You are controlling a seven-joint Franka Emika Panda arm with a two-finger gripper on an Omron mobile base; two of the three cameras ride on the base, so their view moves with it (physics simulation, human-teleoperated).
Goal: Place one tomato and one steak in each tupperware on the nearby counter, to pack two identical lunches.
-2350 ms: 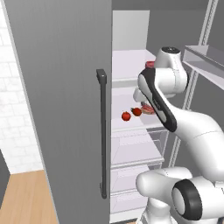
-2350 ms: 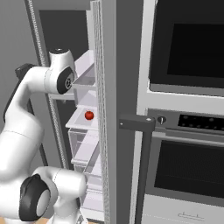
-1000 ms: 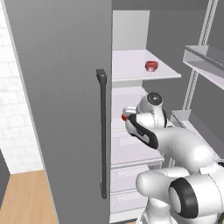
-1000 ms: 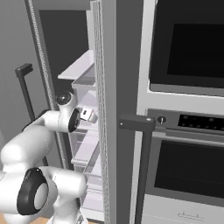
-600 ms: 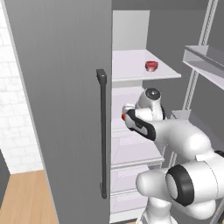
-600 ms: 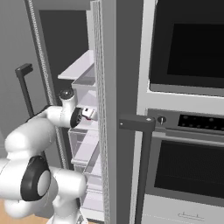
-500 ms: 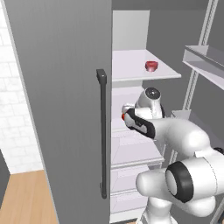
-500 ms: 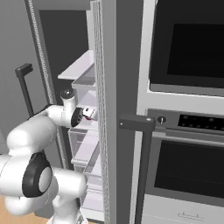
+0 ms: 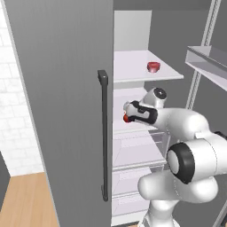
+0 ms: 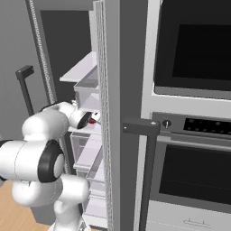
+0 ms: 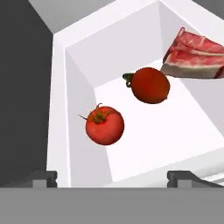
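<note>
In the hand view two tomatoes lie on the white floor of a fridge compartment: one [image 11: 104,125] near the left wall, the other [image 11: 150,85] further in. Steak [image 11: 194,54], two slabs stacked, lies at the upper right, just past the second tomato. My gripper [image 11: 113,177] stands open, with its fingertips [image 11: 43,177] spread wide at the compartment's near rim and nothing between them. From the left base view the gripper [image 9: 127,111] reaches into the open fridge at mid-shelf height, with a tomato [image 9: 126,119] just under it. The tupperware and the counter are out of view.
The tall grey fridge door [image 9: 66,88] with its dark handle [image 9: 103,133] stands shut on the left. A small red object [image 9: 153,67] sits on the upper shelf. Clear drawers [image 10: 88,144] lie below the hand. A wall oven [image 10: 194,135] stands to the right.
The hand has risen a little and the forearm has risen slightly. The jaws have stayed open; the tomatoes and steak have not moved.
</note>
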